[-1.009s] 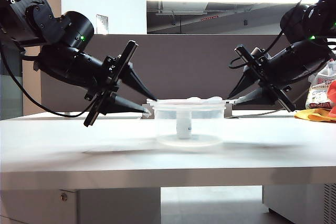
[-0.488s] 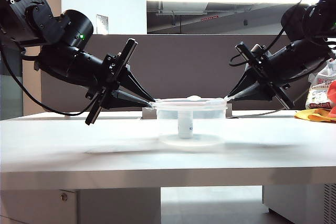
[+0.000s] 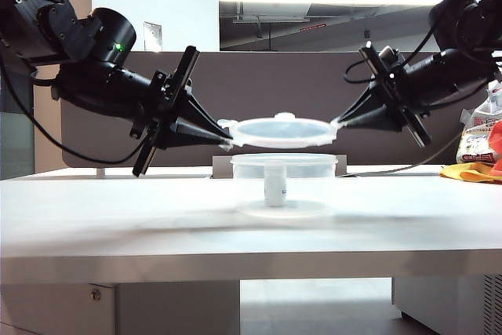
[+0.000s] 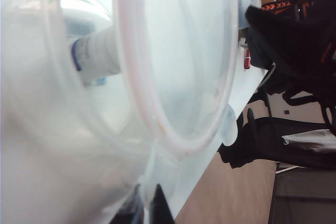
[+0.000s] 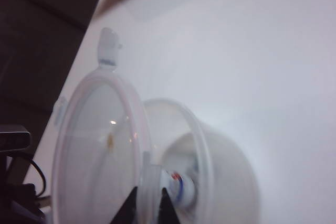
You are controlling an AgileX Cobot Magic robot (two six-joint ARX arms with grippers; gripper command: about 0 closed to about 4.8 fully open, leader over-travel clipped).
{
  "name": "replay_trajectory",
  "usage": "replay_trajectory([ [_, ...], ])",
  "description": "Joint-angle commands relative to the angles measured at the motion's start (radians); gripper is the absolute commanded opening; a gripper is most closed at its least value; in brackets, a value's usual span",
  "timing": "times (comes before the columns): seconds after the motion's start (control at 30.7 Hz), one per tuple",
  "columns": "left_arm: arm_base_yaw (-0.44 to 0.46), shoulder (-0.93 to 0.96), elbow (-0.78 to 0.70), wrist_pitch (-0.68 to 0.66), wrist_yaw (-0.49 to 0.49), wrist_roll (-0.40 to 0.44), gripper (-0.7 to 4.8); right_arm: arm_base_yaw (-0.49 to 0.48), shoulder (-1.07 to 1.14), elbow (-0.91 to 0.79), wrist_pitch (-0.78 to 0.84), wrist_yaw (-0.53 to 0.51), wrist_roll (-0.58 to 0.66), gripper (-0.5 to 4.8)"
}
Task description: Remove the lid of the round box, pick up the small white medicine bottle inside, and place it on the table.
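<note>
The first step of the task looks done: the lid (image 3: 279,131) is off the round box (image 3: 284,178) and hangs level in the air just above it, clear of the rim, carried between the two arms. The left end effector (image 3: 223,140) is clenched on the tab at the lid's left edge, and the right end effector (image 3: 339,124) is clenched on the tab at the opposite edge; both wrist views show dark fingertips (image 4: 157,208) pinched tight on the translucent rim, in the right wrist view at (image 5: 149,203). The box itself stands open on the white tabletop (image 3: 118,217), roughly midway between the arms, and the small white medicine bottle (image 3: 274,184) stands upright inside it at the centre, its bluish label visible through the clear wall; it also shows through the plastic in the left wrist view (image 4: 97,56). What is left, by my reading, is most of the job: the lid must be set aside somewhere on the tabletop, one end effector must let go and reach down into the open tub, take the bottle, lift it out over the rim and stand it on the tabletop beside the box. With both end effectors occupied by the lid, neither is free for the bottle yet
</note>
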Motion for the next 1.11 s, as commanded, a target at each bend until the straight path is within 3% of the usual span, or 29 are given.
replay_trajectory([
  [0.03, -0.025, -0.015, 0.043, 0.031, 0.048, 0.006, -0.06, 0.017, -0.006, 0.024, 0.007, -0.116, 0.019, -0.01],
  [0.36, -0.164, -0.015, 0.156, -0.026, -0.023, 0.024, -0.06, -0.025, -0.027, 0.033, 0.001, -0.111, 0.019, -0.02],
  [0.62, -0.276, -0.001, 0.195, -0.085, -0.153, 0.058, -0.06, -0.15, -0.038, 0.033, -0.066, -0.119, 0.018, -0.01],
  [0.91, -0.349, 0.049, 0.195, -0.095, -0.183, 0.055, -0.06, -0.278, -0.038, 0.033, -0.069, -0.135, 0.019, -0.01],
  [1.11, -0.349, 0.048, 0.235, -0.136, -0.152, 0.06, -0.06, -0.332, -0.038, 0.033, -0.081, -0.085, 0.019, -0.01],
])
